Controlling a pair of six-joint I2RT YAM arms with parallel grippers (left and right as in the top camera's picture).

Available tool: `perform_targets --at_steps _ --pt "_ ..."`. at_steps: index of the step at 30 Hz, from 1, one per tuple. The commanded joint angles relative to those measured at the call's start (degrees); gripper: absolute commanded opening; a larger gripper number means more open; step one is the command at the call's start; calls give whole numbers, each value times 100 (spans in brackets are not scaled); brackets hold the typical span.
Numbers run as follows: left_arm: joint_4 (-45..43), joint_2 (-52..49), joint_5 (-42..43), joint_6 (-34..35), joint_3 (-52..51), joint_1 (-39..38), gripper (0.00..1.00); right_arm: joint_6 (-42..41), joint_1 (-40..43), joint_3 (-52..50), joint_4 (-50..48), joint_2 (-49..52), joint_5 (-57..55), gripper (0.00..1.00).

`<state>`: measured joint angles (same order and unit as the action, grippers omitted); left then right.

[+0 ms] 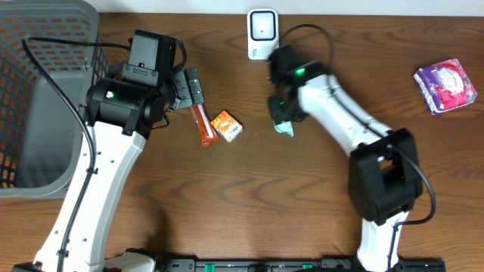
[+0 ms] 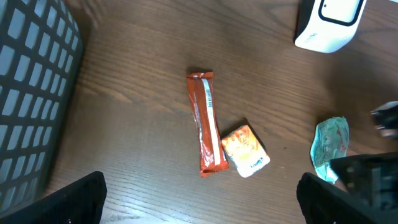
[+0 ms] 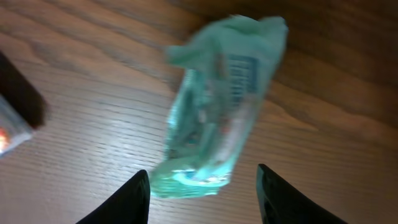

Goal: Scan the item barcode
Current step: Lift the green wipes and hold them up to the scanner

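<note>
Brown wood-grain worktop (image 1: 302,196) fills the scene, and at its far left sits a big grey slatted basket (image 1: 45,45). Left arm (image 1: 106,151) reaches up beside that basket, its end effector (image 2: 200,186) with fingers spread wide apart and nothing between them, hovering over the snacks. Right arm (image 1: 340,113) stretches in from the near right toward the far middle, its end effector (image 3: 204,186) with fingers apart, not clamped on anything.

Far right lies a purple packet (image 1: 445,85), well apart from everything else. At the far edge, middle, stands the white scanner (image 1: 262,32). Left of centre lies a red-orange bar (image 1: 202,125), with a small orange box (image 1: 228,125) touching its near right end. And the teal packet (image 1: 285,128) sits just beyond the right fingertips, near side of the scanner, blurred in the wrist view.
</note>
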<state>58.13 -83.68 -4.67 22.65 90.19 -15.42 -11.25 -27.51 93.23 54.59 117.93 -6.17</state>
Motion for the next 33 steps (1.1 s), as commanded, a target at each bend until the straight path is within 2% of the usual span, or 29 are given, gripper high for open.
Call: perform_targets --at_steps 1,7,12,20,21,25,26,27,33 --pt "13 11 -52 -33 79 24 98 -686 -155 105 -68 -90 -1147 47" --pt "13 11 -52 -33 79 24 98 -737 267 105 -256 -63 -170 42" --pt "13 11 -52 -33 81 24 98 -734 426 -184 -560 -57 444 42" --pt "11 11 -52 -33 79 24 98 -857 267 -1073 -1591 -57 566 42" --pt "13 11 -52 -33 79 24 98 -901 267 -1130 -1637 -57 566 40" --pt "13 11 -52 -33 79 24 98 -907 271 -1121 -1718 -61 474 16" --pt "11 11 -52 -33 79 24 98 -866 271 -1032 -1696 -61 476 6" --pt "11 11 -52 -33 79 24 98 -822 271 -898 -1620 -61 479 1" --pt "13 11 -52 -33 79 24 98 -413 271 522 -1060 -72 476 1"
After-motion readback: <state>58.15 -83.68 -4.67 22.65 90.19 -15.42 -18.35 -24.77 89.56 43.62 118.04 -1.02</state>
